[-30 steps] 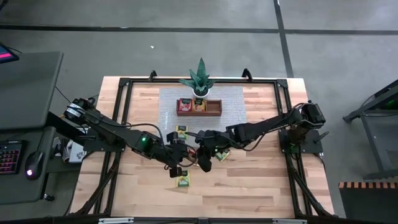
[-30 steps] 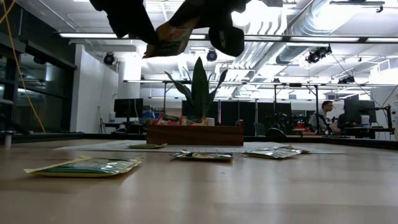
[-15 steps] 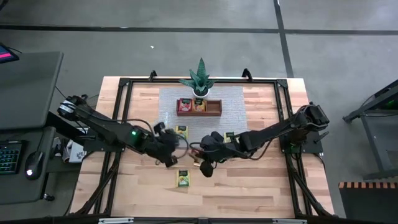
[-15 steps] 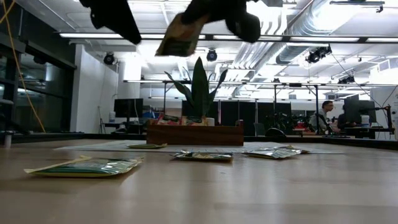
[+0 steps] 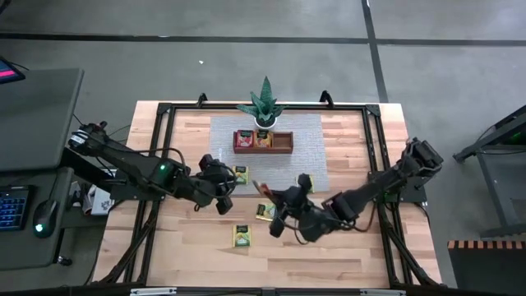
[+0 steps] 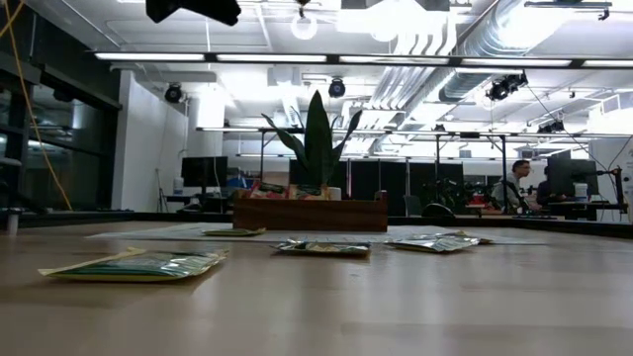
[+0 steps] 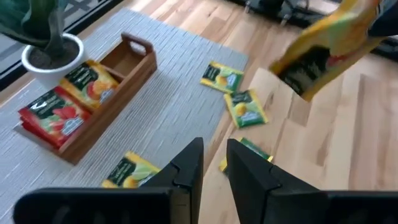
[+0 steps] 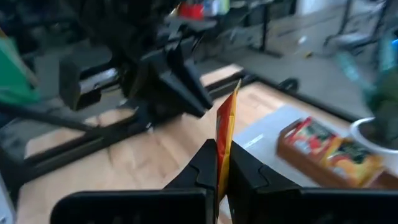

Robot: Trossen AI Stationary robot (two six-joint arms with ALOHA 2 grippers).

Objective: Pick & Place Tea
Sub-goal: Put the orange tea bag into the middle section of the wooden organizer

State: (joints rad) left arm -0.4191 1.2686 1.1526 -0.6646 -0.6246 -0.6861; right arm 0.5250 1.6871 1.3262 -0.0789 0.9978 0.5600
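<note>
A green and yellow tea packet [image 5: 242, 236] is lying flat on the wooden table [image 5: 353, 247], nearest the front edge. Just behind it, the right gripper [image 8: 222, 163] is hovering above the table's middle, its 2 fingers pinched tight on the bottom edge of an orange and yellow packet [image 8: 224, 127], which is standing upright and edge-on in the right wrist view. A yellow packet [image 5: 265, 211] is lying just beside that gripper. The left gripper [image 7: 212, 163] is hanging close by on the left, holding nothing, with only a narrow gap showing between its fingers. Farther back, more yellow packets are lying where bare wood meets the grey mat [image 5: 311, 131], 1 of them [image 5: 240, 173] near the left gripper. On the mat the wooden tray [image 5: 283, 145] is holding a red packet [image 7: 52, 114] and an orange packet [image 7: 91, 82] in 2 compartments. A potted plant [image 5: 265, 103] is standing behind the tray.
</note>
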